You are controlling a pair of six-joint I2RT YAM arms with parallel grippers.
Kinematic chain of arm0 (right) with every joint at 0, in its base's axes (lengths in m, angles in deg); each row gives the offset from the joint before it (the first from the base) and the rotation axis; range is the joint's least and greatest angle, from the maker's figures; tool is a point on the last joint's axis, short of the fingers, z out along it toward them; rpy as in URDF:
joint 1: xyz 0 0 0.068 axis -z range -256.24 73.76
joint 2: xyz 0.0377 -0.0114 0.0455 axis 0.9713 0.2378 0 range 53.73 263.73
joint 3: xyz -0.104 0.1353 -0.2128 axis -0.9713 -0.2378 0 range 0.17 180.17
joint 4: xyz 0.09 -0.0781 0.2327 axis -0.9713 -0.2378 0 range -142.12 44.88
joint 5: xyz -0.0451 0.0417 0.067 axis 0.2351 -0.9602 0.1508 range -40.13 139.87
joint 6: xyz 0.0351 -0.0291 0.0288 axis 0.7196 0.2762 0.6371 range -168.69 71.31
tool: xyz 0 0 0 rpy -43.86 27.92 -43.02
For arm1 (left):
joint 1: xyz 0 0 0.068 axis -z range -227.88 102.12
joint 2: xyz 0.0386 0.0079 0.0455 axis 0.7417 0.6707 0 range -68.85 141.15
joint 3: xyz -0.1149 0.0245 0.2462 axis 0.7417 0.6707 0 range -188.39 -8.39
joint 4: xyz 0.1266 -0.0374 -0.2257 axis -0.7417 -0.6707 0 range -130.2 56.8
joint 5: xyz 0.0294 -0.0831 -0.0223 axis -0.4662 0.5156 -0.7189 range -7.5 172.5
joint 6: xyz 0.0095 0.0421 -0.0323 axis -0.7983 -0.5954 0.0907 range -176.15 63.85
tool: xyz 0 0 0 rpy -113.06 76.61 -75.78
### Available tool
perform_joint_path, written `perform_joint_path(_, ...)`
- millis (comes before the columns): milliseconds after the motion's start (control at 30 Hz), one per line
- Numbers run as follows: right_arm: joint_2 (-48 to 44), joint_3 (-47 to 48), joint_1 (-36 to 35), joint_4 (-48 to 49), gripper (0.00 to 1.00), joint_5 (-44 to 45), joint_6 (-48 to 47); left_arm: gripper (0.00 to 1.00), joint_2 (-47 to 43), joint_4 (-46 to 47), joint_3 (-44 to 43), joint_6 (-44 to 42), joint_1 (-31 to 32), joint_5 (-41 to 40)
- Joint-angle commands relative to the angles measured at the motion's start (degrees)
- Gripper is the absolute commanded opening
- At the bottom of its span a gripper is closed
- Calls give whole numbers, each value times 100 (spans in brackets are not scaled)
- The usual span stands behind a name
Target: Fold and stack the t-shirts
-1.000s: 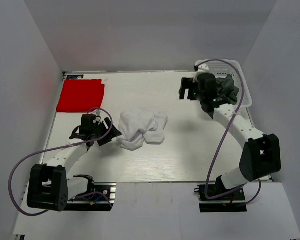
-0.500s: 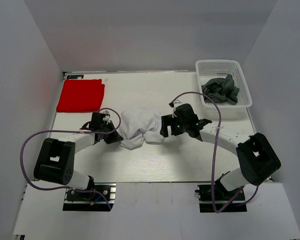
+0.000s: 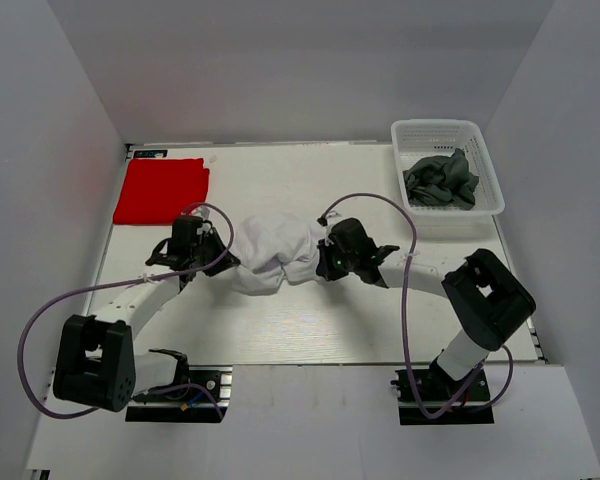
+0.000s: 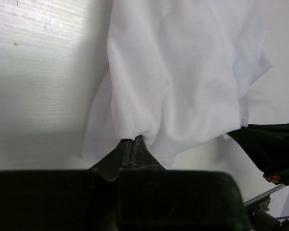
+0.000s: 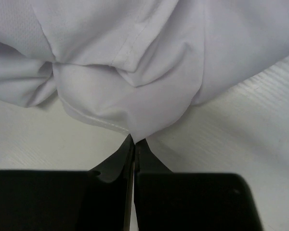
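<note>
White walls [image 3: 310,70] are enclosing the pale counter [image 3: 280,320]. At the back left, the red t-shirt [image 3: 162,190] is lying folded flat. The left hand [image 4: 134,141] is pinching the left edge of the white t-shirt [image 3: 275,250], which is lying bunched mid-counter, and the right hand [image 5: 134,140] is pinching its right edge. Far right, the grey t-shirt [image 3: 440,180] is sitting crumpled in the basket [image 3: 435,128].

You won't find anything readable here, honestly. The small dark sticker [image 3: 150,153] at the bench's [image 3: 310,330] far left corner is too tiny to make out.
</note>
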Motion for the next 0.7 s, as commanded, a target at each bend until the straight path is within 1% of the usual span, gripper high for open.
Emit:
perform_joint_path(0, -397, 153, -1, 537, 0, 590, -33, 0, -339, -144, -421, -58, 25, -139)
perform_joint_path(33, -589, 231, -10, 573, 0, 1001, -77, 0, -426, -205, -622, -58, 25, -200)
perform_joint_path(100, -1011, 311, 25, 599, 0, 1381, -173, 0, -602, -328, -825, -58, 25, -305)
perform_joint_path(133, -1109, 442, 16, 608, 0, 1975, -348, 0, -681, -329, -1009, -58, 25, -393)
perform_joint_path(167, -1432, 495, 34, 600, 0, 2164, -393, 0, -812, -329, -1115, -128, 25, -472)
perform_joint_path(200, -1539, 548, 16, 634, 0, 2383, -455, 0, -814, -329, -1429, -181, 25, -551)
perform_joint_path(267, -1733, 724, 60, 670, 0, 3155, -718, 0, -893, -486, -1861, -339, 25, -683)
perform_joint_path(300, -1986, 803, 78, 766, 0, 3524, -867, 0, -893, -705, -2298, -435, 25, -849)
perform_joint_path(333, -2084, 856, 86, 819, 0, 3710, -955, 0, -1006, -768, -2468, -506, 25, -955)
perform_joint_path(367, -2259, 874, 104, 871, 0, 4078, -1095, 0, -1068, -821, -2618, -507, 25, -1087)
perform_joint_path(400, -2418, 909, 104, 1072, 0, 4360, -1306, 0, -1147, -821, -2819, -559, 25, -1358)
perform_joint_path(433, -2585, 935, 121, 1135, 0, 4458, -1412, 0, -1235, -821, -2908, -690, 25, -1482)
perform_joint_path(467, -2682, 987, 148, 1275, 0, 4651, -1709, 0, -1436, -873, -2996, -691, 25, -1623)
perform_joint_path(500, -2770, 1014, 148, 1346, 0, 4644, -1764, 0, -1533, -874, -3154, -743, 25, -1851)
perform_joint_path(533, -3067, 1049, 157, 1442, 0, 4653, -2000, 0, -1647, -874, -3225, -796, 25, -1975)
perform_joint_path(600, -3236, 1207, 174, 1522, 0, 4679, -2378, 0, -1980, -874, -3348, -797, 25, -2334)
perform_joint_path(633, -3498, 1260, 166, 1566, 0, 4705, -2441, 0, -2104, -813, -3418, -797, 25, -2449)
perform_joint_path(667, -3596, 1374, 157, 1601, 0, 4705, -2676, 0, -2219, -812, -3541, -797, 25, -2746)
